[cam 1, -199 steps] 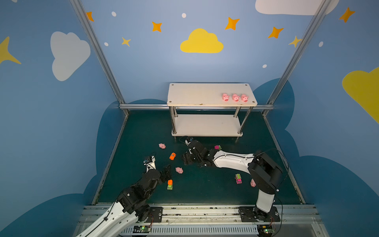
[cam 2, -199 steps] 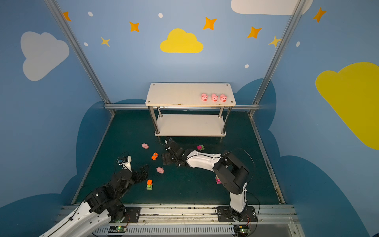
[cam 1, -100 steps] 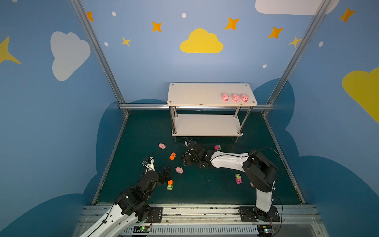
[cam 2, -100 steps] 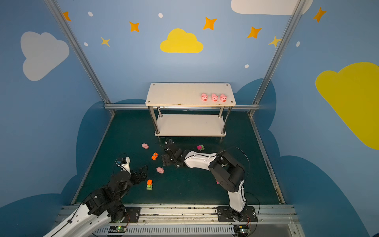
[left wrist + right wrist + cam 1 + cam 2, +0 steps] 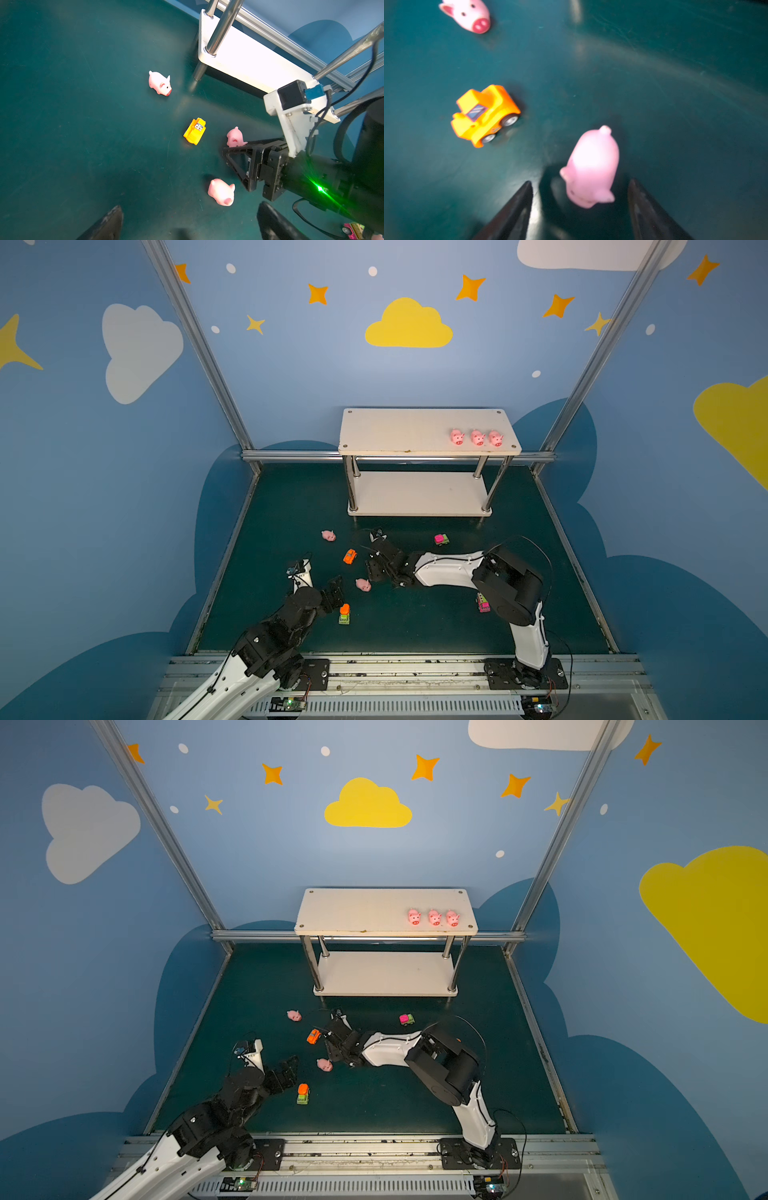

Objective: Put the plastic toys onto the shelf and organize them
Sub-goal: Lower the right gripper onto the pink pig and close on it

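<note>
pig [image 5: 591,164] btwn right end effector [image 5: 580,182] jaws, ungripped

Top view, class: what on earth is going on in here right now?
The shelf is being stocked: three pigs stand in a row on its top board. The right tool is open around a fourth pig on the mat, not yet clamped. The left tool hangs open, empty, near another pig.

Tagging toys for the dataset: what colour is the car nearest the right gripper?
Orange, with grey wheels; the car shows best in the right wrist view.
</note>
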`<state>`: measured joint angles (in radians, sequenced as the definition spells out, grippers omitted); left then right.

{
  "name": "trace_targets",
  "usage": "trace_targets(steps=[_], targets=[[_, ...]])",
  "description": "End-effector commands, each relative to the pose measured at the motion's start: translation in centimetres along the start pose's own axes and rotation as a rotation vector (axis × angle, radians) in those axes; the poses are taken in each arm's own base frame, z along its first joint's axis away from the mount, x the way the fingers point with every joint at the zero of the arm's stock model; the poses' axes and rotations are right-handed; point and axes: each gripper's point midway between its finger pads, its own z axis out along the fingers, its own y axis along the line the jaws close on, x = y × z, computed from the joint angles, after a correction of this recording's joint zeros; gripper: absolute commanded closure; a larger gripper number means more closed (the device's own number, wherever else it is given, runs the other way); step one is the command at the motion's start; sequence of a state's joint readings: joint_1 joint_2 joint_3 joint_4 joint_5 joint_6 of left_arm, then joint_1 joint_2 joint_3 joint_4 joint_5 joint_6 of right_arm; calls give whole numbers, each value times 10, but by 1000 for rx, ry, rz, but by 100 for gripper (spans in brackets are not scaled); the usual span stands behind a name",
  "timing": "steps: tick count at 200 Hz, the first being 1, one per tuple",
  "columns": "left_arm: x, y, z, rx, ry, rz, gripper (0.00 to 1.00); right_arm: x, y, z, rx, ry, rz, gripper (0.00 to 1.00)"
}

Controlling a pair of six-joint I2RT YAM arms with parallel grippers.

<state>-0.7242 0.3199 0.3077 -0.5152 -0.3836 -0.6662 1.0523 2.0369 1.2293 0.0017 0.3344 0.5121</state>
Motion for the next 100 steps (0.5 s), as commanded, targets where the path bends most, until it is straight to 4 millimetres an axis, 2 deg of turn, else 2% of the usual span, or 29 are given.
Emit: trace_targets(steps=[1,33,100], targets=[[2,6,2,-27,0,9,0,-10,-1,5,37,-40,21,33],[3,6,2,-28,3,11,0,-7,-5,11,64,-37,34,35],[3,6,2,-29,2,14,0,-3,-6,18,74,-28,41,51]])
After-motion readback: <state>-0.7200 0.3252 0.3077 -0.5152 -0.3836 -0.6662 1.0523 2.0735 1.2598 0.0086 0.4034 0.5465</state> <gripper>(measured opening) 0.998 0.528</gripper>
